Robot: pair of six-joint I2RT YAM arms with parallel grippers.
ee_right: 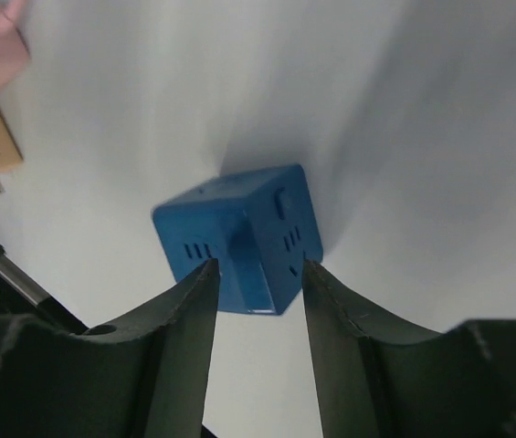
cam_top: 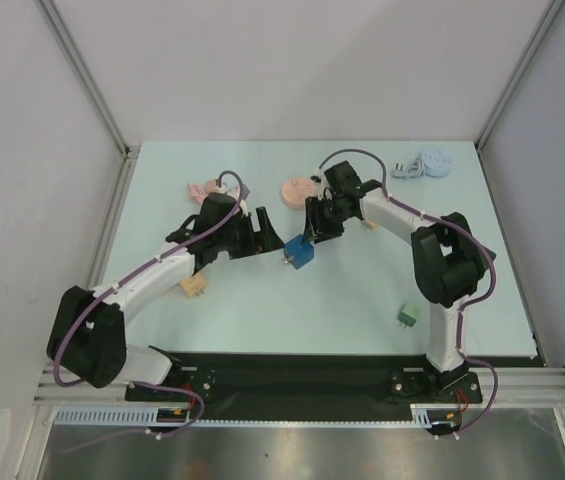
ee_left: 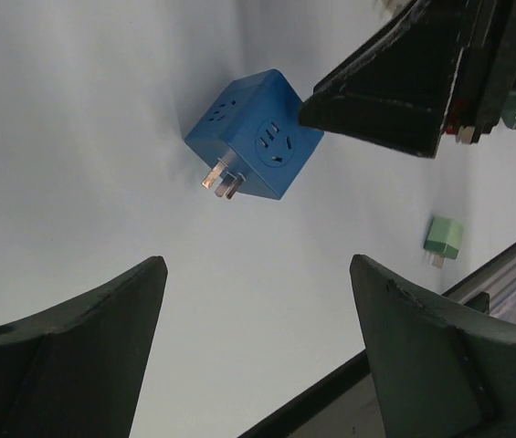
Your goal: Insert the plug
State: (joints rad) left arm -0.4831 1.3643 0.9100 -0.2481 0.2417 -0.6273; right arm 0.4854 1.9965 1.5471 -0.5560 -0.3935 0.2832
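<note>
I see left hand [ee_left: 258, 274] spread wide, empty, aimed at blue socket cube [ee_left: 253, 137] (likely to steady it). right hand [ee_right: 259, 266] half-closed over cube; can't tell if gripping.

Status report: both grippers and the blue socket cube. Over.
Left gripper open, facing blue socket cube. Right gripper part-open, tips at the cube, no grip seen. Visible sockets empty; nothing in the way.

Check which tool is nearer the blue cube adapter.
Right. The right tool is directly over the blue cube adapter, framing it, contact unclear; the left tool hangs open short of it, not touching.
</note>
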